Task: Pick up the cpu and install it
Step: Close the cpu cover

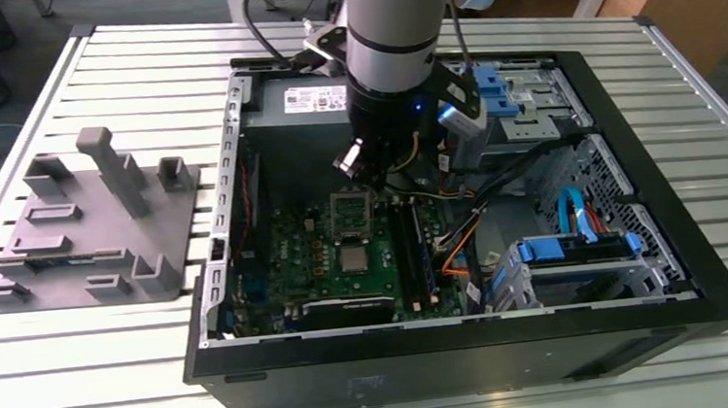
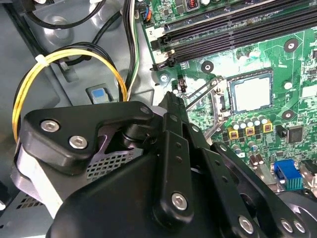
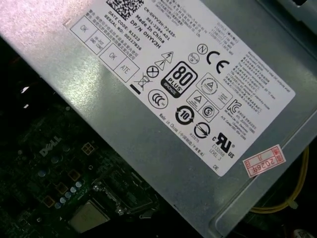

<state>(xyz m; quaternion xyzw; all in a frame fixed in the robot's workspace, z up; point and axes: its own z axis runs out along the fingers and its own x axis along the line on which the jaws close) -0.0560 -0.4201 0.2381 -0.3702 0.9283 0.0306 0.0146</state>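
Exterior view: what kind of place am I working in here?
Likely a robotics lab or test workbench: an open PC case lies on a slatted metal table, a grey fixture sits beside it, and the arm reaches in above the cpu.

The cpu (image 1: 354,257) is a small, flat, square chip with a shiny silver top and a thin pale rim. It lies level, face up, inside the socket (image 1: 352,234) on the green motherboard (image 1: 294,268), with the socket's metal frame swung open beside it. In the second wrist view the cpu (image 2: 251,93) sits squarely within the socket's dark border, and in the first wrist view it (image 3: 89,216) shows as a dull silver square.
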